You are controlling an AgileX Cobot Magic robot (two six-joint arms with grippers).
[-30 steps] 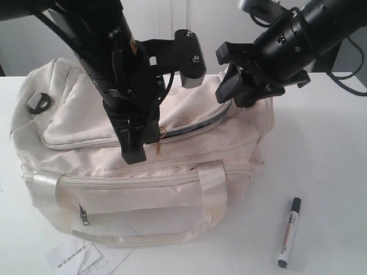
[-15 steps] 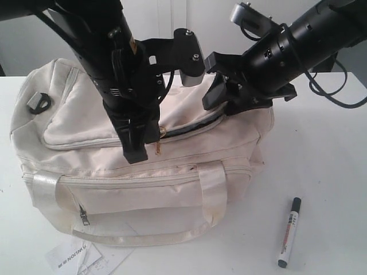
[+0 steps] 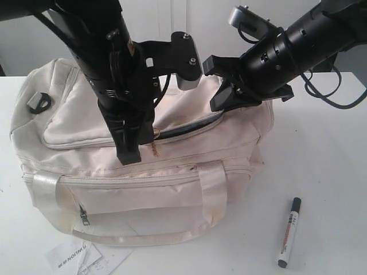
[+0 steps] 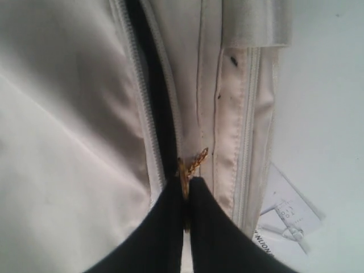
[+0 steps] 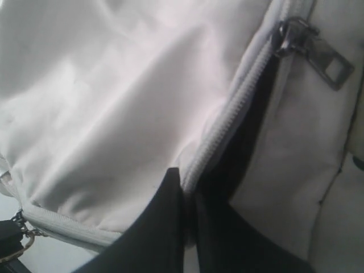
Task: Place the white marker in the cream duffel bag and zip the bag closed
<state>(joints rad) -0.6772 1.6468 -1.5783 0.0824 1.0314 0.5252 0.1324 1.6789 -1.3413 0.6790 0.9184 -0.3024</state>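
Observation:
The cream duffel bag lies on the white table, its top zip partly open with black lining showing. My left gripper hangs over the top flap, shut on the gold zipper pull; in the left wrist view the gripper pinches it at the zip's closed end. My right gripper is at the bag's far right end. In the right wrist view the gripper is shut on the flap's zip edge. The white marker lies on the table right of the bag, untouched.
A grey metal zip slider rests at the bag's right end. A printed paper tag sticks out under the bag's front. The table edge and a white wall lie behind the bag, with cables trailing at far right.
My right gripper, open before, has dropped toward the bag and shut on the flap's zip edge. The left gripper has shifted slightly left, still holding the gold pull.

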